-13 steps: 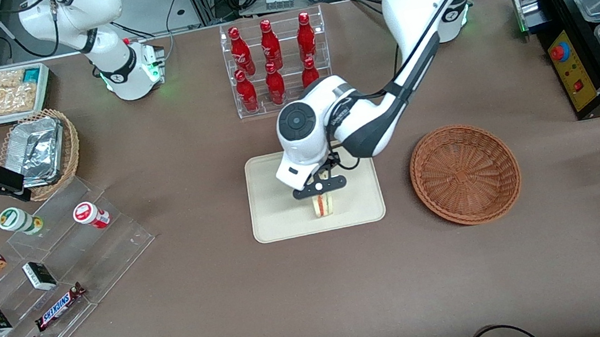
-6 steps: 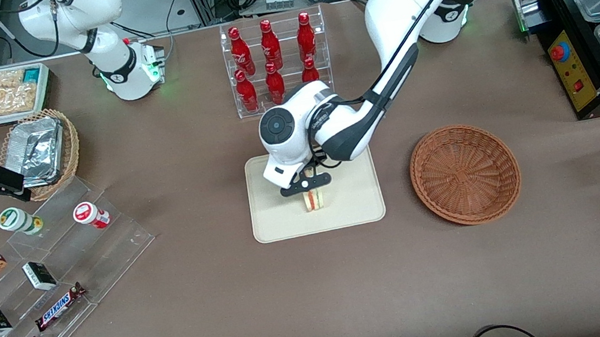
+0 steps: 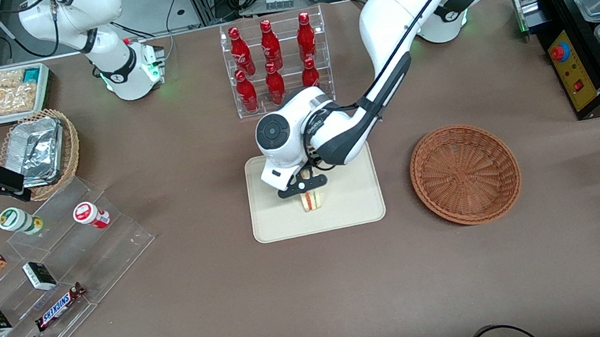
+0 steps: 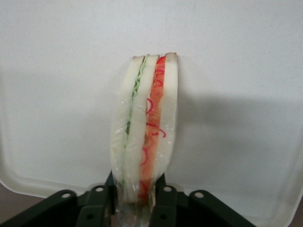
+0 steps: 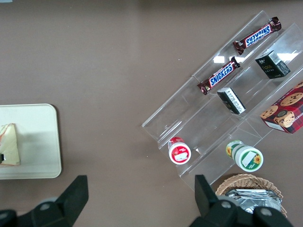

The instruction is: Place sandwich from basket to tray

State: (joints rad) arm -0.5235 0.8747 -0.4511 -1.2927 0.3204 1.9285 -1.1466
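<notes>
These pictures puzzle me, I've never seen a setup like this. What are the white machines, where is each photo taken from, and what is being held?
The white machines are robot arms. One picture looks down on the table from the front; the two others come from cameras on each arm's wrist. The working arm's gripper is shut on a sandwich, holding it over the beige tray. Its wrist camera shows the sandwich pinched between dark fingers. Beside the tray sits the woven basket with nothing in it. A rack of red bottles stands farther from the front camera.
</notes>
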